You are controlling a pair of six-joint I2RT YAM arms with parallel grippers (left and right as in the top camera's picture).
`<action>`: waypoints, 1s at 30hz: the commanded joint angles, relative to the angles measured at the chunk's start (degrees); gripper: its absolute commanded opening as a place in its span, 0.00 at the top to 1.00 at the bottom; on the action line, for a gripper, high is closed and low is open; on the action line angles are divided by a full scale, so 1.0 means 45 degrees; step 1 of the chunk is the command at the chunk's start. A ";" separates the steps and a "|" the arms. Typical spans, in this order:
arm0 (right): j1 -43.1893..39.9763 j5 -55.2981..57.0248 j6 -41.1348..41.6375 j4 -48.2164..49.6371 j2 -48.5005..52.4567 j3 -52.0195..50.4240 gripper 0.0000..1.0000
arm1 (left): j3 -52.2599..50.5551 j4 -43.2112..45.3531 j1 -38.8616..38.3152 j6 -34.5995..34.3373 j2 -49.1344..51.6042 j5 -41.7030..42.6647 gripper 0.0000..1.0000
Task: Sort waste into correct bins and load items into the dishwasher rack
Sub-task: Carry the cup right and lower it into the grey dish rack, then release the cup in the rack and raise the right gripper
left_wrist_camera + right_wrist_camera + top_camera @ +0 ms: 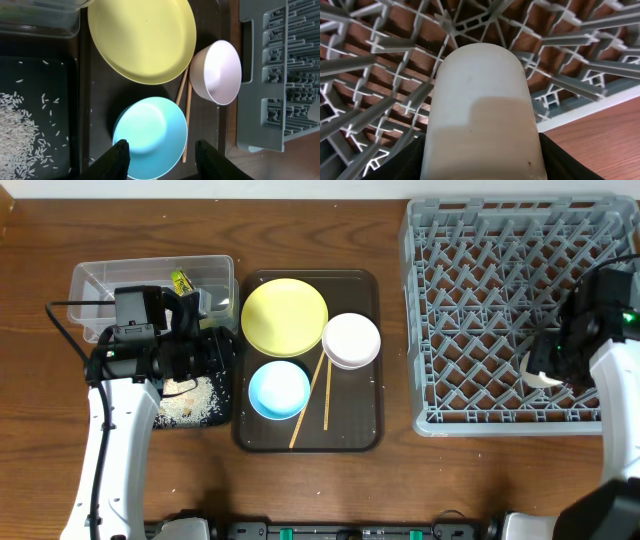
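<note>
1. White cup (482,110) was clamped by its sides between the part-closed jaws of the right gripper (550,368). It hung low over the dishwasher rack (415,310), in the right-hand part near the rack's front wall. Whether it already touched the pegs could not be told.
2. The step in hand looked to be setting the cup into the rack. It would go best if the cup were lowered into a gap between pegs rather than onto a peg tip.
3. The jaws should let go only once the lattice carried the cup. They should then open wide enough to clear its sides, and the gripper should lift straight up.
4. The smooth, round cup could roll or tip across the pegs if it were dropped from any height.
5. The cup looked plain matt white, with a rounded far end, a soft shadow over its nearer half and a few tiny dark specks. Which way its mouth faced was not clear.
6. The left gripper (160,157) stood open and empty above and to the left of the light blue bowl (150,130).
</note>
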 commanded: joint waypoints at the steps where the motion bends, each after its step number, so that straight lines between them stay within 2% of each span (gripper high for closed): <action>1: -0.0068 -0.0427 0.0019 -0.0141 0.0335 0.0228 0.63 | 0.0141 -0.0044 0.0019 0.0253 -0.0102 -0.0117 0.54; 2: -0.0068 -0.0593 0.0019 -0.0189 0.0384 0.0228 0.38 | 0.0141 -0.0044 0.0019 0.0253 -0.0102 -0.0117 0.54; 3: -0.0068 -0.0724 0.0019 -0.0209 0.0403 0.0228 0.23 | 0.0141 -0.0044 0.0019 0.0253 -0.0097 -0.0117 0.54; 4: -0.0068 -0.0801 0.0019 -0.0233 0.0403 0.0228 0.13 | 0.0141 -0.0044 0.0019 0.0253 -0.0102 -0.0117 0.54; 7: -0.0068 -0.0962 0.0015 -0.0243 0.0398 0.0228 0.06 | 0.0141 -0.0044 0.0019 0.0253 -0.0097 -0.0121 0.54; 9: -0.0068 -0.0962 -0.0039 -0.0277 0.0398 0.0233 0.04 | 0.0141 -0.0053 0.0019 0.0253 -0.0097 -0.0121 0.49; 13: -0.0039 -0.1156 -0.0034 -0.0423 0.0253 0.0466 0.05 | 0.0141 -0.0437 0.0019 0.0253 -0.0097 -0.0899 0.47; 18: 0.0345 -0.2084 -0.0597 -0.0369 -0.0175 0.1297 0.12 | 0.0136 -0.1039 0.0019 0.0257 -0.0097 -0.1943 0.47; 22: 0.1122 -0.2152 -0.0607 -0.0204 -0.0529 0.1753 0.24 | 0.0107 -0.1078 0.0019 0.0253 -0.0097 -0.2025 0.47; 26: 0.2327 -0.4206 -0.1107 0.0335 -0.0573 0.1729 0.44 | 0.0102 -0.1078 0.0019 0.0253 -0.0097 -0.2030 0.47; 30: 0.3847 -0.4269 -0.1268 0.0729 -0.0432 0.1715 0.49 | 0.0102 -0.1083 0.0019 0.0253 -0.0097 -0.2030 0.47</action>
